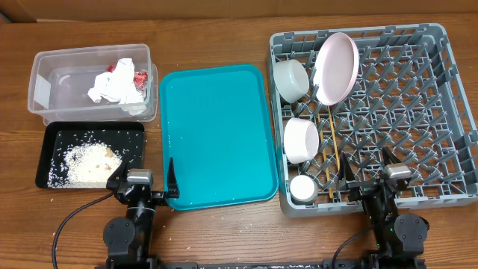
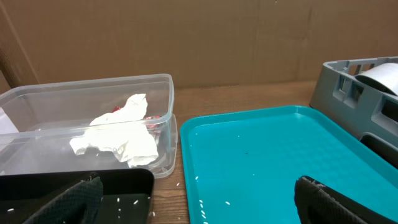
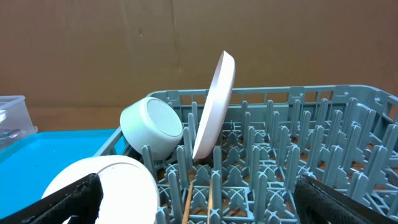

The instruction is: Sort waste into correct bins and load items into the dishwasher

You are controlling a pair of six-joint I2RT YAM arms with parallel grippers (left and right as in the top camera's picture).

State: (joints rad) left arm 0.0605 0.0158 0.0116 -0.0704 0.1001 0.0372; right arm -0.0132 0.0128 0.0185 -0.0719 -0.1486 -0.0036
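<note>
The clear tub (image 1: 45, 90) holds crumpled napkins (image 1: 112, 88) and red wrappers (image 1: 123, 69). The black tray (image 1: 52, 153) holds rice crumbs (image 1: 89, 163). The grey dish rack (image 1: 441, 90) holds the pink plate (image 1: 336, 67) on edge, the two white bowls (image 1: 301, 140), the small cup (image 1: 302, 188) and the chopsticks (image 1: 332, 153). The white plate is not in view. My left gripper (image 1: 146, 179) is open and empty at the near edge between the black tray and the teal tray. My right gripper (image 1: 368, 170) is open and empty over the rack's near edge.
The teal tray (image 1: 216, 134) lies between the bins and the rack, with a few rice grains (image 2: 211, 200) near its front left corner. A few grains lie on the wood next to the black tray (image 2: 124, 180). A cardboard wall stands behind the table.
</note>
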